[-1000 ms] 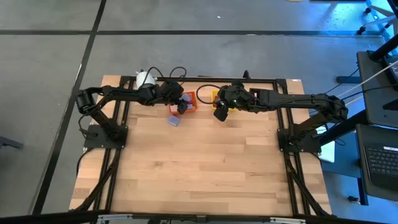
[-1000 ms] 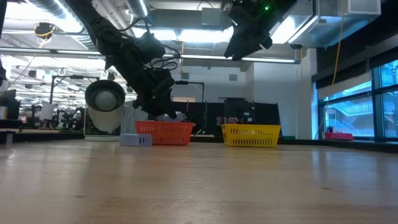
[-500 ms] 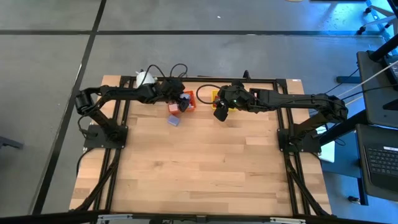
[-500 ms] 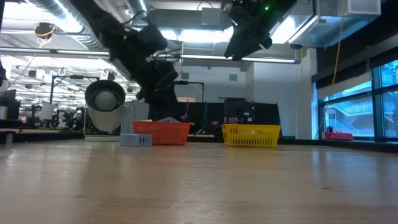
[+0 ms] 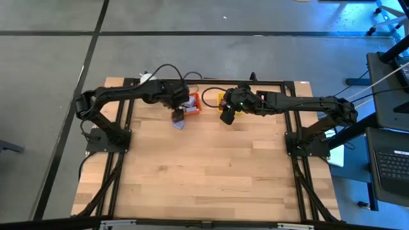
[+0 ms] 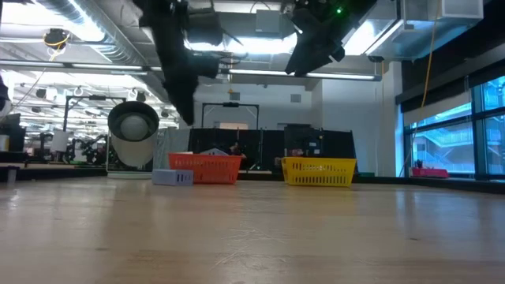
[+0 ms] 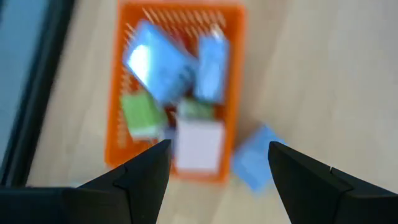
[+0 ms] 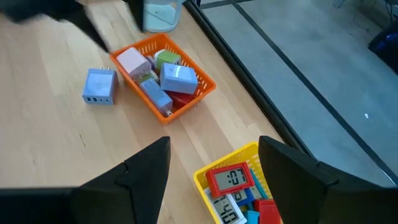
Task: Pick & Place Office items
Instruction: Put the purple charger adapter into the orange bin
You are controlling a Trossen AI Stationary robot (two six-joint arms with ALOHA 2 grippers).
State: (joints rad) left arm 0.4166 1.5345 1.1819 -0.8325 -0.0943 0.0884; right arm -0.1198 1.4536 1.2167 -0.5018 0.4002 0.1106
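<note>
Your left gripper (image 7: 214,165) hung with its fingers spread and empty above the orange bin (image 5: 192,104), and the stray lilac block (image 7: 255,155) lay on the table (image 5: 211,166) just outside that bin's wall, ahead between the fingertips. Its broad face was up; I couldn't read a long axis. This arm was plainly the nearer. Your right gripper (image 8: 214,165), fingers also apart and empty, waited over the yellow bin (image 8: 239,186), well apart from the block.
</note>
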